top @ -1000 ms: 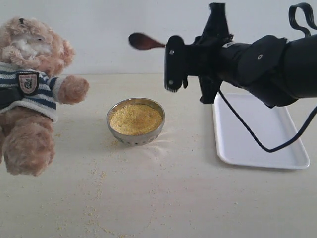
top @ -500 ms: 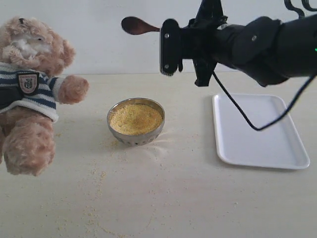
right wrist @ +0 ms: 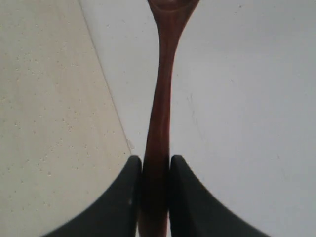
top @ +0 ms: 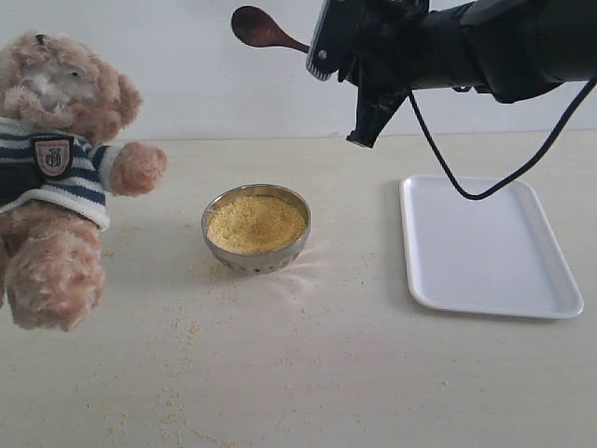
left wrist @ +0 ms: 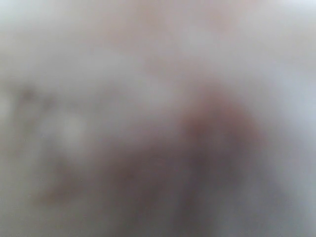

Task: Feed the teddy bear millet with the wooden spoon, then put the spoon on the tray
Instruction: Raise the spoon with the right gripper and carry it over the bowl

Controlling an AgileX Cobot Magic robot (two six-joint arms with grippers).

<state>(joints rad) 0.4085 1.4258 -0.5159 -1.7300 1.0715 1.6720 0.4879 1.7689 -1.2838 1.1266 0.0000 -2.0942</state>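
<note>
The teddy bear (top: 56, 177) sits at the far left in its striped shirt, one paw stretched toward the middle. Millet (top: 254, 222) fills a steel bowl (top: 257, 257) at the table's centre. My right gripper (top: 322, 42) (right wrist: 155, 163) hangs high above and behind the bowl, shut on the handle of the wooden spoon (top: 261, 28) (right wrist: 163, 74). The spoon's oval end points left toward the bear, well short of its head. The white tray (top: 485, 243) lies bare at the right. The left wrist view is one pale brown-grey blur in which no jaws can be made out.
Stray yellow grains are scattered over the pale tabletop (top: 308, 373) around the bowl and toward the front. A black cable (top: 466, 191) loops down from the right arm above the tray's far edge. A pale wall stands behind the table.
The right arm has risen and tilted, carrying the spoon higher and slightly left. Bear, bowl and tray have not moved.
</note>
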